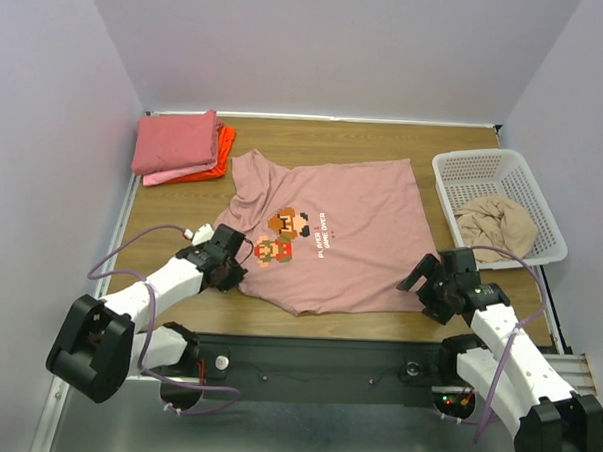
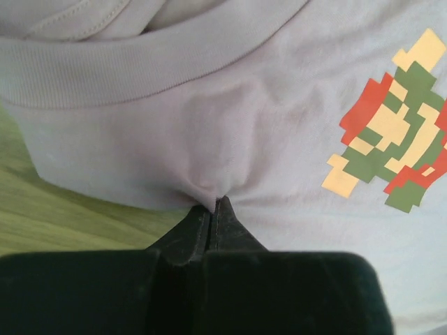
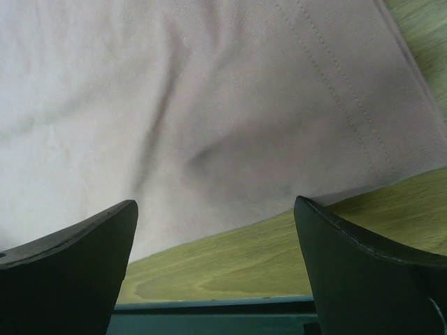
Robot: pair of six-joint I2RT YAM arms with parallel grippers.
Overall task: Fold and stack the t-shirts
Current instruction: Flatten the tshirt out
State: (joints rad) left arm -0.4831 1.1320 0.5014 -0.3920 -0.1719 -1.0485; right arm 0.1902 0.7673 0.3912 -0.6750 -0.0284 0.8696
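The dusty-pink t-shirt (image 1: 356,233) with pixel-art characters lies spread on the wooden table, print up. My left gripper (image 1: 232,258) is shut on its edge below the collar; the left wrist view shows the cloth (image 2: 209,139) pinched at the closed fingertips (image 2: 223,209). My right gripper (image 1: 426,285) is open just off the shirt's near right hem, empty; the hem (image 3: 335,125) lies beyond its spread fingers (image 3: 77,244). A folded stack (image 1: 180,146) of coral-pink, pale-pink and orange-red tees sits at the far left. A beige tee (image 1: 494,226) lies crumpled in the basket.
The white lattice basket (image 1: 484,174) stands at the right side of the table. The table's near edge (image 3: 209,307) runs just below the right gripper. Grey walls enclose the table on three sides.
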